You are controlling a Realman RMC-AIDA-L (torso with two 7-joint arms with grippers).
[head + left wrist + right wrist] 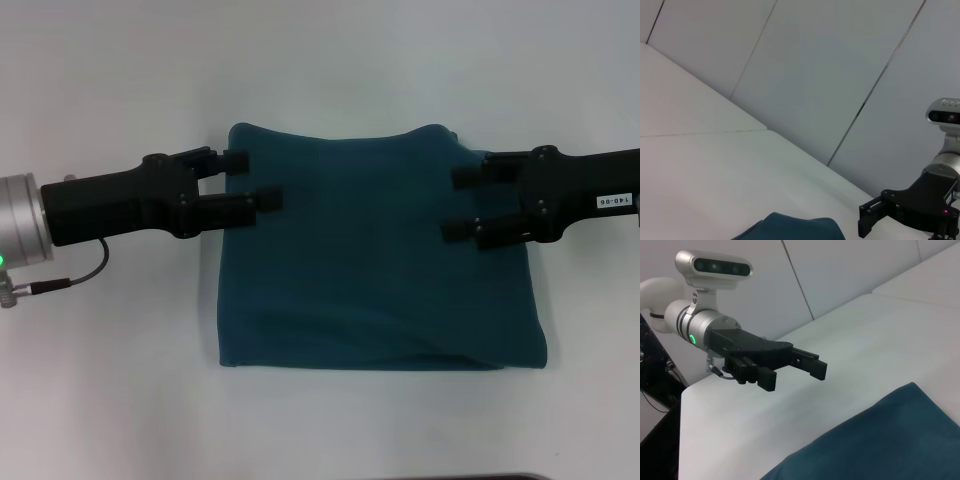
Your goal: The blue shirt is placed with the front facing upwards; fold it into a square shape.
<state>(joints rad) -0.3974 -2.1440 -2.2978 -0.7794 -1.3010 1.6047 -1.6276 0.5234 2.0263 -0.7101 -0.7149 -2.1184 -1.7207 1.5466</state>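
Observation:
The blue shirt (375, 260) lies on the white table (110, 380) folded into a rough square, plain teal side up. Its far right corner bulges a little. My left gripper (254, 180) reaches in from the left, open, with its fingertips over the shirt's far left edge. From the right, my right gripper (458, 204) comes in open as well, above the far right edge. Neither has cloth between its fingers. The right wrist view shows the left gripper (792, 376) hanging open above the table beyond the shirt (880, 440).
A black cable (70, 280) trails from the left wrist over the table. Pale wall panels (840, 75) stand behind the table's far edge. Bare white tabletop surrounds the shirt on all sides.

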